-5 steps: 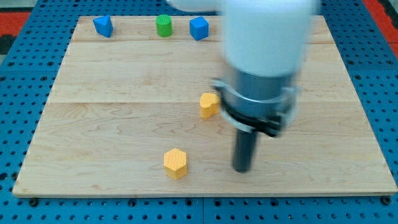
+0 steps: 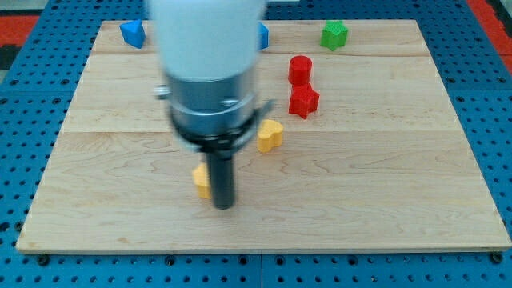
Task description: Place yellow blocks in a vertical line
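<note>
From the one camera view I see the pale wooden worktop [image 2: 384, 184] lying on a blue pegboard [image 2: 496, 120], with my arm's white and grey body filling the upper left-centre of the picture and blurred. The dark rod [image 2: 222, 172] comes straight down out of it, and my tip [image 2: 224, 206] sits on the wood in the lower middle of the board, a little to the view's left of centre. There are no jaws on this rig, only the rod, so there is nothing to call wide or narrow. One yellow block [image 2: 201, 182] is pressed against the rod's left side, touching it or as near as I can judge, and the rod hides most of it, so I cannot make out its shape. The other yellow block [image 2: 270, 136], which looks heart-shaped, lies up and to the view's right of my tip, near the rod but clear of it, just beside the grey collar of the arm. Further to the view's right and higher up, two red blocks stand close together: a red cylinder [image 2: 300, 70] and, just below it, a red star-like block [image 2: 303, 102]. Along the view's top edge sit a green block [image 2: 334, 34] at the right, a blue block [image 2: 133, 33] at the left, and a sliver of a second blue block [image 2: 262, 36] showing past the arm's white housing; its shape I cannot tell.
</note>
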You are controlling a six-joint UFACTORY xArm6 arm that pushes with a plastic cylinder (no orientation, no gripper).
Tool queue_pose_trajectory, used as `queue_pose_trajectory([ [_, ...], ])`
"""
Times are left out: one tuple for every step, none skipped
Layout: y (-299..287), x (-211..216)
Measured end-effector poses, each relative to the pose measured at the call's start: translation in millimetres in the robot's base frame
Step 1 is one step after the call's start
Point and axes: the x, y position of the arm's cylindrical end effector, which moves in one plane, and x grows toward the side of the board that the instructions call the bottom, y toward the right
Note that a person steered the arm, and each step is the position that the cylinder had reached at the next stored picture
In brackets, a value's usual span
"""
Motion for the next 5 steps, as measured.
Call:
queue_pose_trajectory([
  [106,-44],
  [144,-117],
  [39,-104],
  [-38,-48],
  [48,-71],
])
